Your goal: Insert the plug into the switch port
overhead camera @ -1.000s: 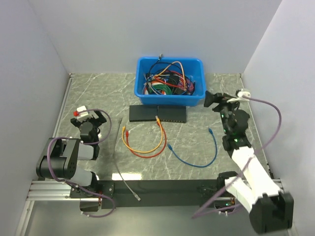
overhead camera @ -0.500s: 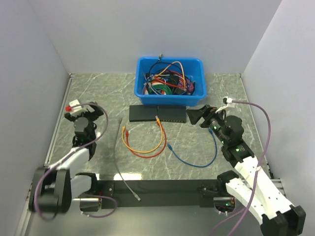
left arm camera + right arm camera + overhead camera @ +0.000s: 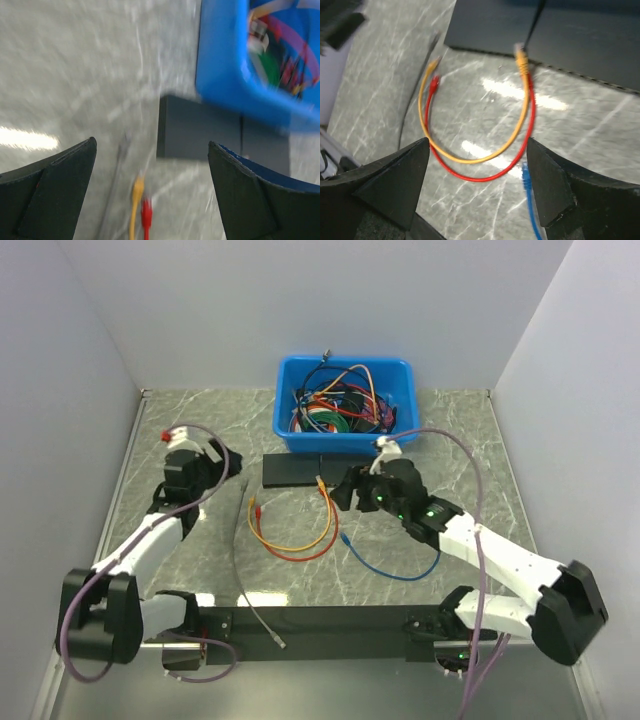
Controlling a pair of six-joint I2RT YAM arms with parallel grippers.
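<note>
- The plug (image 3: 526, 176) lies loose on the desk (image 3: 455, 440), in front of the switch (image 3: 300, 471). It ends the blue cable (image 3: 400, 575), and nothing holds it.
- The right claw (image 3: 477, 150) hovers just in front of the switch, jaws wide apart and empty, with the plug close under one finger.
- The left claw (image 3: 150, 145) is also spread wide and empty. It sits off the switch's left end and faces it.
- Between the plug and the switch, an orange cable (image 3: 300, 543) and a red cable (image 3: 305, 556) loop together. One orange connector touches the switch's near edge.
- A grey cable (image 3: 237, 540) lies in front of the switch, further left.
- A blue bin (image 3: 345, 443) of tangled cables stands right behind the switch.
- The switch port is too small to pick out in any view.
- Likely slips:
  - The claw closes on the red loop beside the plug.
  - It pinches the cable instead of the connector, so the plug droops and misses the port.
  - It pushes the unheld switch back against the bin.
  - It offers the plug with its clip the wrong way up.
- No brand, label or writing can be read.
</note>
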